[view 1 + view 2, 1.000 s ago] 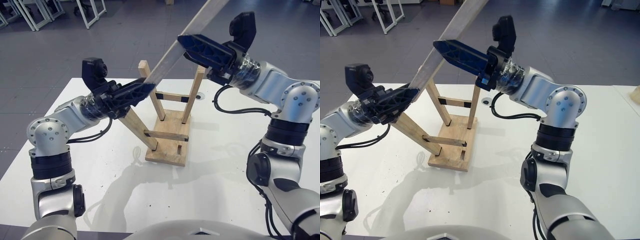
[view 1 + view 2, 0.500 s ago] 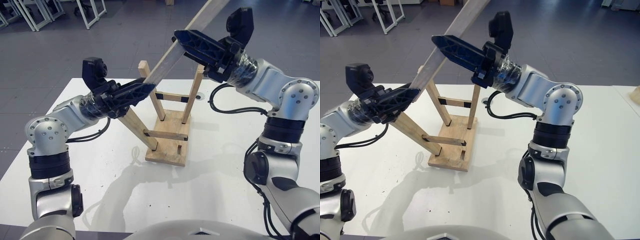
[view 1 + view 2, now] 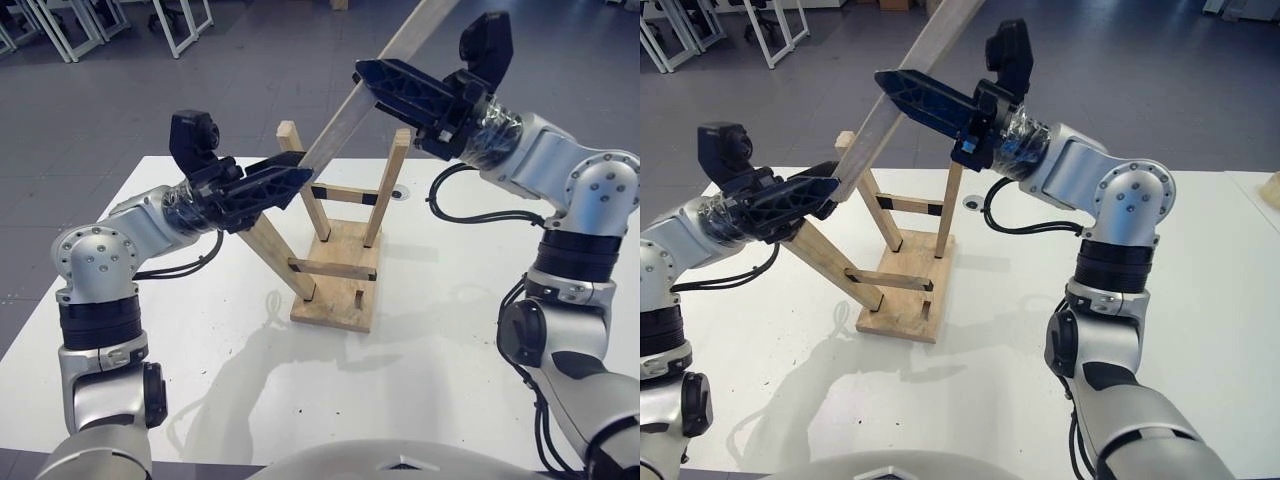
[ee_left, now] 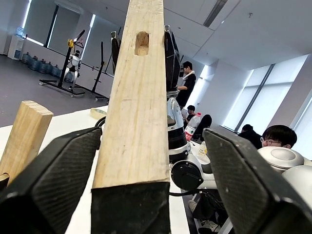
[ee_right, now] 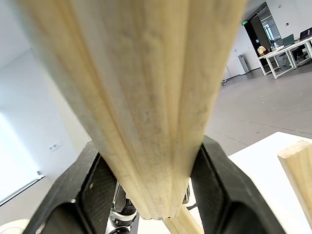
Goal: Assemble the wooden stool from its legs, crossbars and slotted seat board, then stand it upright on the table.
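A loose wooden leg (image 3: 345, 115) slants high over the table (image 3: 450, 340). The right gripper (image 3: 368, 78) is clamped tight on its upper part, and its lower end lies between the left gripper's (image 3: 295, 182) spread fingers, unpinched. Below, the seat board (image 3: 335, 300) lies flat, with three legs (image 3: 385, 190) standing in it. My advice: draw the left fingers clear first, then tip the leg upright and lower it slowly, squarely, into the board's free corner.

The seat board (image 3: 335, 290) lies on the worktop (image 3: 440, 370) toward its far edge, three legs (image 3: 385, 190) standing on it. Above them, a loose leg (image 3: 345, 115) slants from my left hand (image 3: 285, 180) up through my right hand (image 3: 385, 80).
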`<state>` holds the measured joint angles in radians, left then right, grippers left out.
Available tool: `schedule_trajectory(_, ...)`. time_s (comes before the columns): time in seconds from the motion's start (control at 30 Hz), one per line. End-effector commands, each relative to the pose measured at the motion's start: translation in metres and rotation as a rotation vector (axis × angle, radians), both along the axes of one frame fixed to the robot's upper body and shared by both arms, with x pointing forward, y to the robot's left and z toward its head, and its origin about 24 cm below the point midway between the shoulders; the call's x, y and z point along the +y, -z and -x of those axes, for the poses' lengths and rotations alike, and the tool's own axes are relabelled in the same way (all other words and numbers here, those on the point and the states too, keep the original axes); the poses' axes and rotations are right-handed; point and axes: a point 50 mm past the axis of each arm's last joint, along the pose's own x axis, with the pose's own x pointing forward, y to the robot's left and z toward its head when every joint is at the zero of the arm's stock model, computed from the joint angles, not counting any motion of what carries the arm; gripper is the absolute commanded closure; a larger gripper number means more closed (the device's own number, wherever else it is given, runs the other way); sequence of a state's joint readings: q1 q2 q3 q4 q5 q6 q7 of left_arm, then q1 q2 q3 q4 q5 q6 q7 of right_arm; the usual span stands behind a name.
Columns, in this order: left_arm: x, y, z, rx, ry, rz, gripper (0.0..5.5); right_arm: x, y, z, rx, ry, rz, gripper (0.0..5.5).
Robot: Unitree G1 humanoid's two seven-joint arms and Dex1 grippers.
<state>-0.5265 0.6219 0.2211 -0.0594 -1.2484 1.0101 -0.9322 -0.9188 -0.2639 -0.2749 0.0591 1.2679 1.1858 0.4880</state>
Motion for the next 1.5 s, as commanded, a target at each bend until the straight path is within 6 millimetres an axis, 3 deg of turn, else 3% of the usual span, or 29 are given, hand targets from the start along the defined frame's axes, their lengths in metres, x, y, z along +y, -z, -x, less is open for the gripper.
schedule_trajectory(0.03, 0.005, 0.01, -0.005, 0.064, -0.04, -0.059, 0.94, -0.022, -0.001, 0.002, -0.028, 0.075, 0.02, 3.43)
schedule_trajectory(0.23, 0.004, 0.01, -0.001, 0.056, -0.063, -0.055, 0.07, -0.061, -0.003, 0.002, -0.059, 0.236, 0.096, 3.43)
schedule_trajectory(0.37, -0.002, 0.014, 0.011, 0.064, -0.066, -0.045, 0.0, -0.075, 0.009, 0.004, -0.074, 0.324, 0.214, 3.43)
schedule_trajectory(0.53, -0.003, 0.021, 0.023, 0.098, -0.081, -0.038, 0.0, -0.085, 0.036, 0.013, -0.09, 0.38, 0.381, 3.43)
schedule_trajectory(0.63, -0.001, 0.022, 0.023, 0.1, -0.104, -0.041, 0.0, -0.09, 0.065, 0.021, -0.084, 0.383, 0.492, 3.43)
schedule_trajectory(0.9, 0.005, 0.007, 0.015, 0.048, -0.112, -0.068, 0.0, -0.073, 0.126, 0.049, -0.114, 0.234, 0.641, 3.44)
schedule_trajectory(1.2, 0.011, -0.046, 0.011, -0.071, -0.043, 0.089, 0.0, -0.074, 0.14, 0.049, -0.133, 0.236, 0.675, 3.44)
schedule_trajectory(1.3, 0.02, -0.062, 0.009, -0.11, -0.084, 0.119, 0.0, -0.073, 0.137, 0.05, -0.217, 0.239, 0.615, 3.44)
schedule_trajectory(1.37, 0.033, -0.053, -0.006, -0.074, -0.272, 0.072, 0.0, -0.073, 0.128, 0.051, -0.255, 0.226, 0.557, 3.44)
schedule_trajectory(1.5, 0.051, -0.012, -0.025, 0.035, -0.571, 0.014, 0.0, -0.077, 0.116, 0.053, -0.394, 0.21, 0.49, 3.44)
